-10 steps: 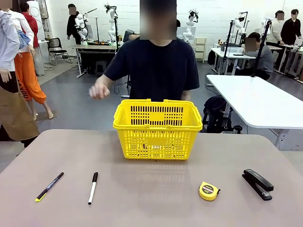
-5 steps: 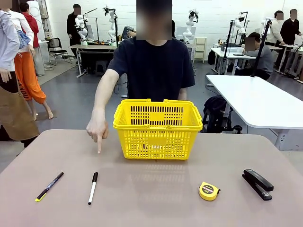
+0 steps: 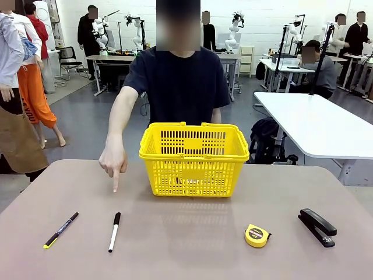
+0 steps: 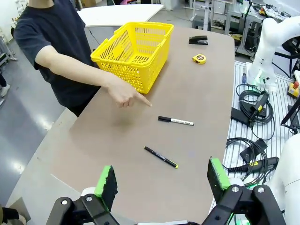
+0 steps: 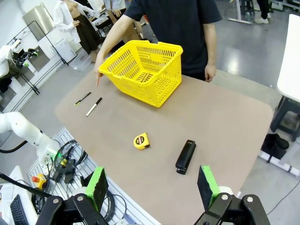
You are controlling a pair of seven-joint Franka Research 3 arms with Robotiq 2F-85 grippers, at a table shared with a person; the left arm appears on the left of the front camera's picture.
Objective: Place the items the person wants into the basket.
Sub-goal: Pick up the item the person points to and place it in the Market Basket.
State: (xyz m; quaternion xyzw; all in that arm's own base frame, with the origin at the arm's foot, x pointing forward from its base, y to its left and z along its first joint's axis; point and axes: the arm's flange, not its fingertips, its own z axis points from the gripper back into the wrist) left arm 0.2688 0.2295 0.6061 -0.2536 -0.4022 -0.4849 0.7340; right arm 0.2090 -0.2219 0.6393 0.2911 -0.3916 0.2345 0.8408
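The white marker (image 3: 114, 232) lies flat on the table (image 3: 186, 256), left of the basket (image 3: 194, 157); the person's hand (image 3: 112, 161) points down toward it. Approach from above and set the jaws across the barrel at mid-length, clear of the nearby pen (image 3: 60, 230). The left gripper (image 4: 161, 180) hangs well apart from the marker, spread and empty; the right gripper (image 5: 152, 185) likewise.

This is a wide workshop hall with a smooth grey floor (image 3: 87, 128) that carries a soft sheen from the overhead light. The far wall (image 3: 268, 23) is plain white. Nearest stands a brown table (image 3: 192, 251) with rounded corners. To its right, a little farther off, is a white table (image 3: 315, 122). More work tables (image 3: 111, 58) run along the far side, with a black office chair (image 3: 69, 58) at far left and a pale shelf unit (image 3: 247, 58) near the wall.
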